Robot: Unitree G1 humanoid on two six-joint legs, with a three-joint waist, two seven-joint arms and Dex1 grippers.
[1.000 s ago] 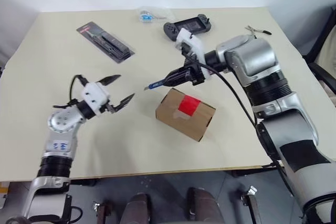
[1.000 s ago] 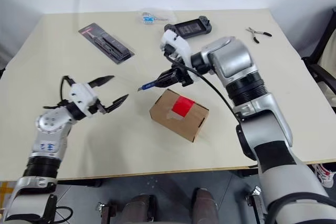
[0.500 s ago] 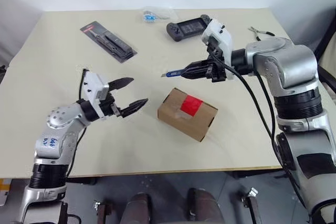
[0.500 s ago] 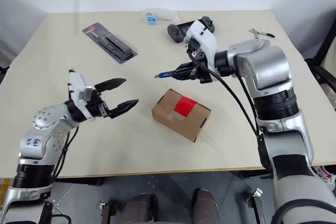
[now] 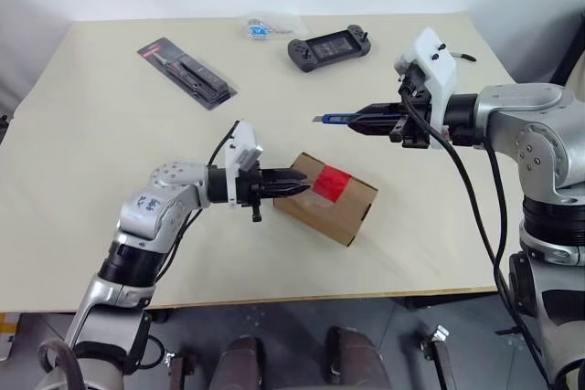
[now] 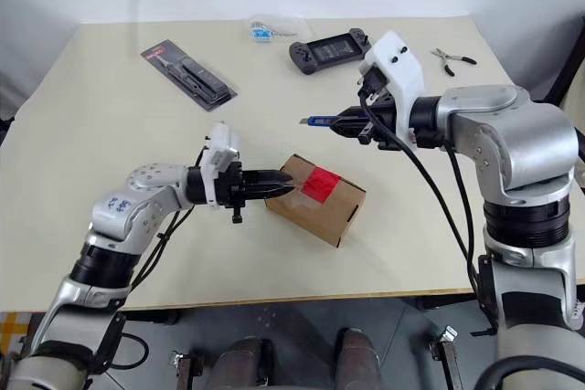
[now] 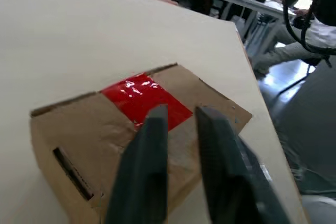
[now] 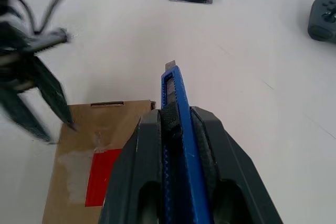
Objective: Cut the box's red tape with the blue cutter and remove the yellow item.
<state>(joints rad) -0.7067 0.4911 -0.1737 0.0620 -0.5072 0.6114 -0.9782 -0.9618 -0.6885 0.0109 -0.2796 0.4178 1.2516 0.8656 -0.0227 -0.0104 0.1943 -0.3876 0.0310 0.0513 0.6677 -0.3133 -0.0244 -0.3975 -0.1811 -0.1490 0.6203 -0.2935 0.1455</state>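
Note:
The brown box (image 5: 336, 214) lies at the table's middle with the red tape (image 5: 331, 183) on its top. My left gripper (image 5: 300, 187) is shut, pointing level to the right, with its fingertips (image 7: 155, 129) at the box's top edge just beside the tape. They hold nothing. My right gripper (image 5: 358, 120) is shut on the blue cutter (image 5: 335, 119), which it holds level in the air behind and above the box. The cutter's short blade tip points left. In the right wrist view the cutter (image 8: 176, 98) sticks out past the box (image 8: 79, 145). The yellow item is hidden.
A black tool in red-edged packaging (image 5: 185, 72) lies far left. A game controller (image 5: 329, 47) and a clear packet (image 5: 260, 27) sit at the far edge. Pliers (image 6: 452, 58) rest far right. The table's front edge (image 5: 274, 303) is near.
My left gripper swung right to the box and went from wide open to shut. My right gripper carried the cutter to the right, away from above the box.

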